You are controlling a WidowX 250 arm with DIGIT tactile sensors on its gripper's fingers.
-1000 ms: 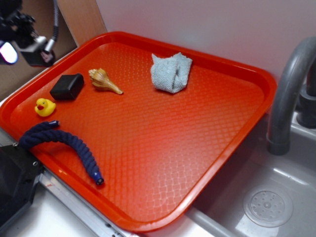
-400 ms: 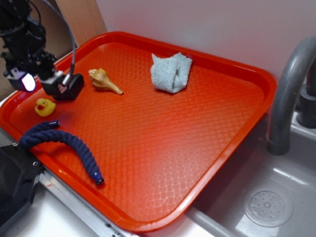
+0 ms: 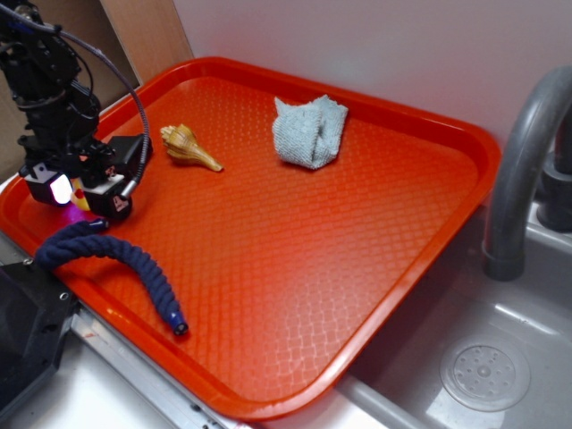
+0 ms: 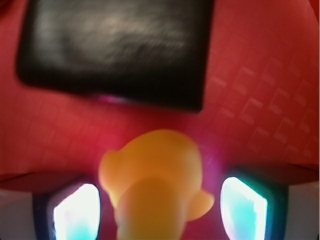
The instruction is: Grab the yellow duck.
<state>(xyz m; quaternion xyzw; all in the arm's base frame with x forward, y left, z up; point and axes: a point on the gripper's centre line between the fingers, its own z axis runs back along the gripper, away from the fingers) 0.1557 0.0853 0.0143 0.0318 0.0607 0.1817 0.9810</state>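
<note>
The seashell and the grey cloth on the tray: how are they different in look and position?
The seashell is tan, hard, ridged and pointed; the grey cloth is soft and crumpled. The shell is smaller than the cloth. The shell lies nearer the gripper; the cloth lies farther right. Both rest untouched on the red tray.

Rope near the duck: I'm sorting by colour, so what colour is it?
Dark navy blue rope, clearest in the exterior view.
</note>
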